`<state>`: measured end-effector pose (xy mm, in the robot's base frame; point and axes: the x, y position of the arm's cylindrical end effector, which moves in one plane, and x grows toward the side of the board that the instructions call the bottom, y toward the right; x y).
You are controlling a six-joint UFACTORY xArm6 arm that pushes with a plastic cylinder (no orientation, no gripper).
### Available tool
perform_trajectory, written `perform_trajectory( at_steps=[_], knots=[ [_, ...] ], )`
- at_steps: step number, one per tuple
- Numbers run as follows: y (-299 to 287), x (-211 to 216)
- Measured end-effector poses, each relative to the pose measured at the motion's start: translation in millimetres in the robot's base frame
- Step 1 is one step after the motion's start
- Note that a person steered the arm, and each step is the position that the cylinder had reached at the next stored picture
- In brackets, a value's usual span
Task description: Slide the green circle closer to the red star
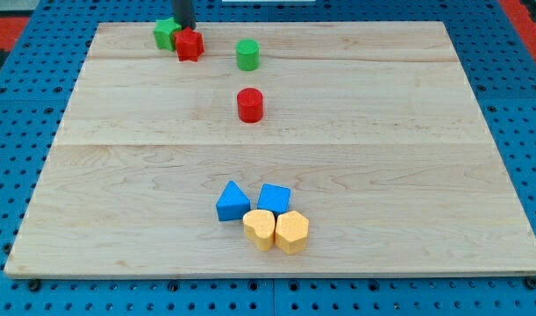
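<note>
Currently the green circle (247, 54) stands upright on the wooden worktop (408, 175) near the view's top, a little right of the red star (189, 44) and clearly apart from it. A green block (166, 33) of unclear shape touches the red star on the star's left. No pincer is fitted to this arm, so no open or closed state can be told; only a dark rod is seen, and its tip (183, 29) sits at the view's top edge just behind the red star and the green block, well left of the green circle.

A red cylinder (250, 104) stands below the green circle. Near the view's bottom a blue triangle (232, 202), a blue block (274, 198) and two yellow blocks (260, 229) (291, 232) are clustered.

The green circle is judged light, rigid and low, likely to slide easily on the smooth wood. Being round, it may be expected to roll off the tip sideways if struck off-centre. Contact is best made on its right flank, on the line through its centre toward the red star, and pressure applied gently.
</note>
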<state>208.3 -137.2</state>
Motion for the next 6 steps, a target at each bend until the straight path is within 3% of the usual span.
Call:
perform_trajectory(
  at_steps=[1, 2, 4, 5, 6],
  knots=[
    [-1.1, 23.8],
    [-3.8, 16.4],
    [95.7, 9.7],
    [192.5, 24.5],
    [193.2, 41.5]
  ],
)
